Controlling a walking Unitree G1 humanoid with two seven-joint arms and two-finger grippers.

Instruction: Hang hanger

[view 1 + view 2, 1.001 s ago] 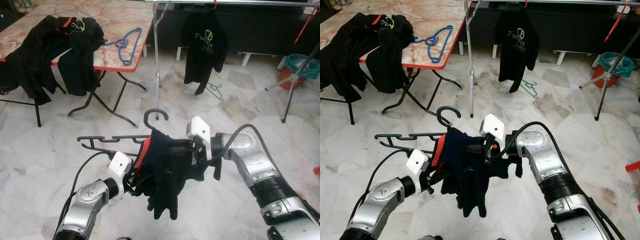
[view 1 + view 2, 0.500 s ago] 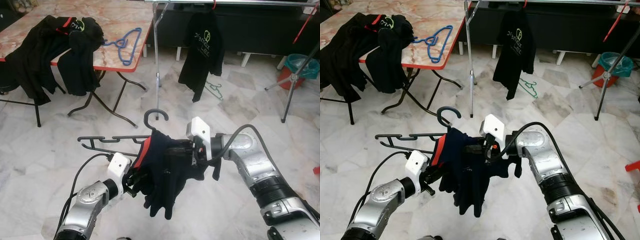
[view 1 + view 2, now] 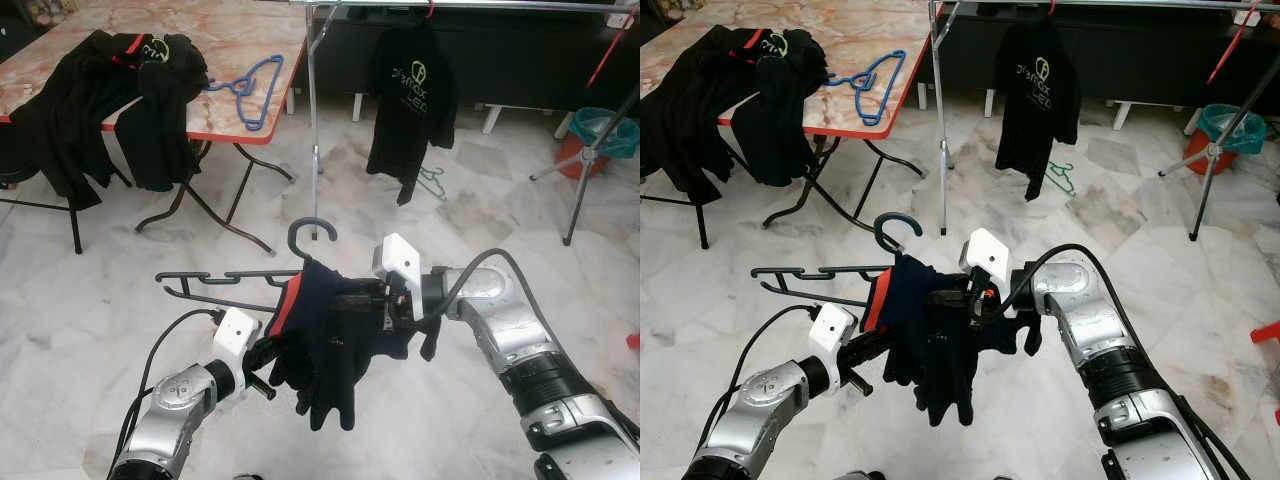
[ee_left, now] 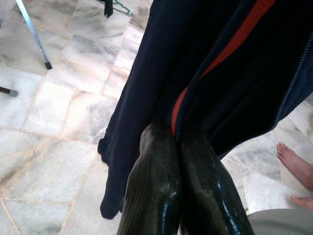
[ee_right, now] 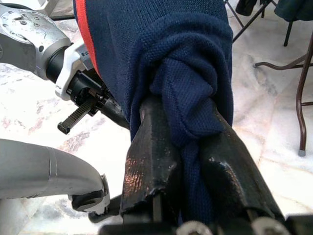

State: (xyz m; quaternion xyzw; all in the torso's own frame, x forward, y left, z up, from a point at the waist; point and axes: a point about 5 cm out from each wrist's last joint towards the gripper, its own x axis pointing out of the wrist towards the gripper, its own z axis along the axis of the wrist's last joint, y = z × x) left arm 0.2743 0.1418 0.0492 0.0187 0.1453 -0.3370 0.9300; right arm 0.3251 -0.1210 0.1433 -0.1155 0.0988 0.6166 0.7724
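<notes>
Two silver-grey metal arms, segmented, with black ribbed bands at the joints. Right arm (image 3: 520, 350): thick rounded silver links, one black cable looping from forearm up over the wrist. Left arm (image 3: 170, 410): slimmer, thin black cable arcing alongside. Each wrist carries a white boxy camera housing (image 3: 400, 262), rounded corners. Left gripper (image 4: 178, 147): two long glossy black fingers (image 4: 151, 191), smooth, tapering to blunt tips. Right gripper (image 5: 183, 142): same glossy black fingers, scuffed; silver screw heads at the base; toothed black rack visible on the other wrist.
</notes>
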